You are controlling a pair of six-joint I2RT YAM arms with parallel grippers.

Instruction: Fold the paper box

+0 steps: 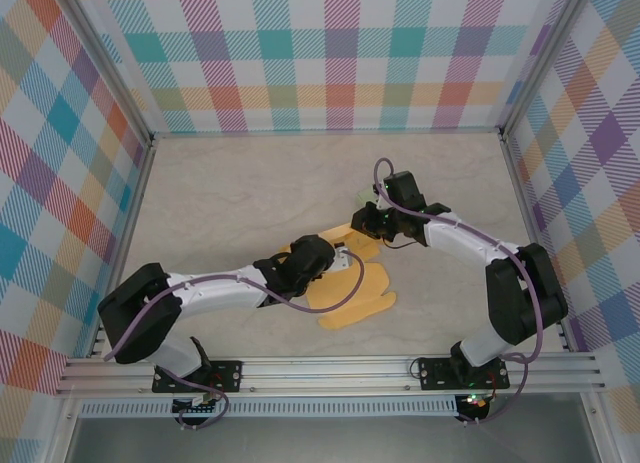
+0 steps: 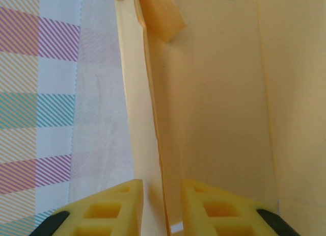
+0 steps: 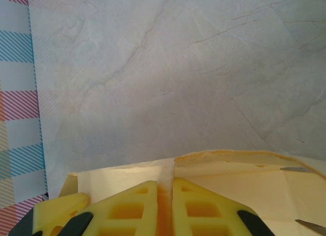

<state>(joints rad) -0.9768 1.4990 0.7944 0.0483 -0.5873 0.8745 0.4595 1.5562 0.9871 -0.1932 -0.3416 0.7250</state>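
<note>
Right gripper (image 3: pixel 164 187) is pinching a thin flap edge of the paper box (image 3: pixel 234 180) flat between its jaws. Left gripper (image 2: pixel 163 190) is standing slightly apart, straddling an upright panel without squeezing it. Judged best: the right should be anchoring firmly while the left is pressing slowly along the crease. The box is lying mid-table (image 1: pixel 230 193), reaching out from between both grippers toward the near edge.
</note>
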